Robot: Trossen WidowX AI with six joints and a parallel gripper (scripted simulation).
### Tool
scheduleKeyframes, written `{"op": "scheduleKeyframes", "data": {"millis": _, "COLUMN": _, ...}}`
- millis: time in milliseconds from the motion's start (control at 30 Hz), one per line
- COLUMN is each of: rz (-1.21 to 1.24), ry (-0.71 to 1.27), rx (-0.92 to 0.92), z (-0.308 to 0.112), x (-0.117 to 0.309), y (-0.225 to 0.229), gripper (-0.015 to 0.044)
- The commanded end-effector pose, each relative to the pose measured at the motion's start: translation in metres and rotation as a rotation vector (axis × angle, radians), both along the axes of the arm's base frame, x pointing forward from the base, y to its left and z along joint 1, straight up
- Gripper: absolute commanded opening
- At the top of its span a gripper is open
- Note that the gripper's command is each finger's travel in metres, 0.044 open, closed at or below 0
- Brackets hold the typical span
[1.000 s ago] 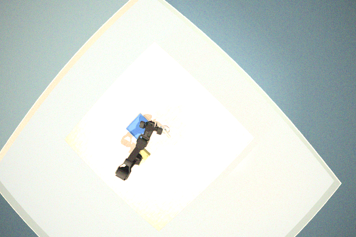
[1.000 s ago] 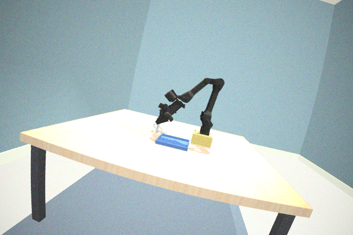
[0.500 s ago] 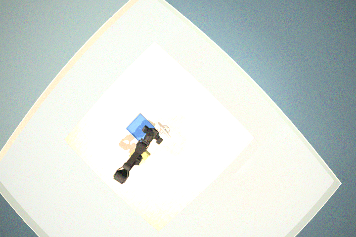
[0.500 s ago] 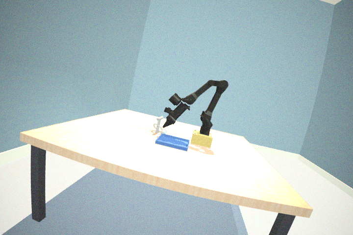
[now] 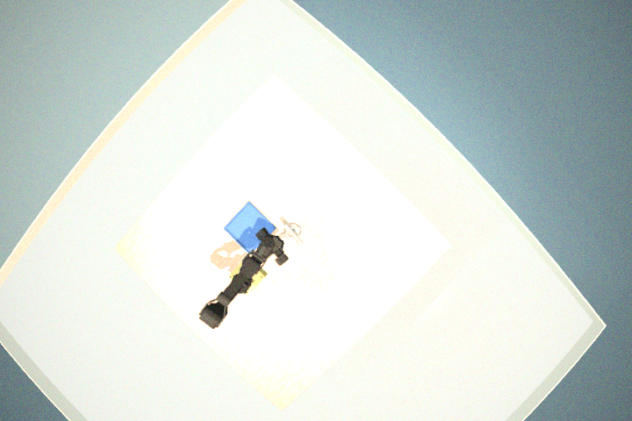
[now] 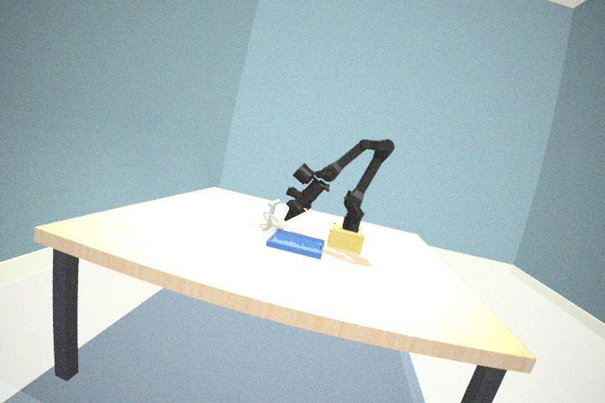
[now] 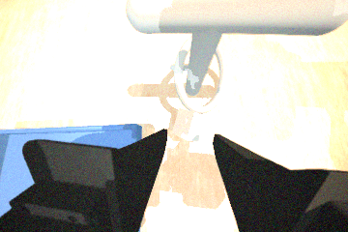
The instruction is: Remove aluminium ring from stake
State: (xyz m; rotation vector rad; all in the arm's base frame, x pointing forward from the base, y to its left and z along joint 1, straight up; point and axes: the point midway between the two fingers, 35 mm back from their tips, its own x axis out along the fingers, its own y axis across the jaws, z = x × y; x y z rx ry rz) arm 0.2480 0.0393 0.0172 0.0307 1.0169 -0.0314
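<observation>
The steel stake (image 7: 204, 50) (image 6: 270, 217) stands upright with its thick cross-bar (image 7: 240, 16) (image 6: 274, 202) on top. The pale aluminium ring (image 7: 220, 72) loops around the stake's post below the cross-bar and looks tilted. Its tab is washed out by glare and I cannot make it out surely. My gripper (image 7: 189, 135) (image 6: 286, 219) is partly open and empty. Its fingertips are on the tray side of the stake, short of the ring in the wrist view. The blue tray (image 5: 245, 216) (image 6: 293, 248) is beside the stake, with no ring in its visible part.
The arm's yellow base block (image 5: 258, 280) (image 6: 344, 238) stands near the tray. The left finger covers part of the tray in the wrist view. Brown shadows of the stake, ring and gripper fall on the pale table (image 6: 193, 265).
</observation>
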Motion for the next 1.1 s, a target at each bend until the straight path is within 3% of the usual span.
{"op": "scheduleKeyframes", "data": {"millis": 0, "rz": -0.006, "ry": 0.006, "rx": -0.003, "z": -0.005, "x": 0.002, "y": -0.001, "gripper": 0.0200}}
{"op": "scheduleKeyframes", "data": {"millis": 800, "rz": -0.006, "ry": 0.005, "rx": -0.003, "z": -0.037, "x": 0.020, "y": -0.002, "gripper": 0.0200}}
{"op": "scheduleKeyframes", "data": {"millis": 1067, "rz": -0.010, "ry": 0.002, "rx": -0.003, "z": -0.034, "x": 0.019, "y": -0.002, "gripper": 0.0147}}
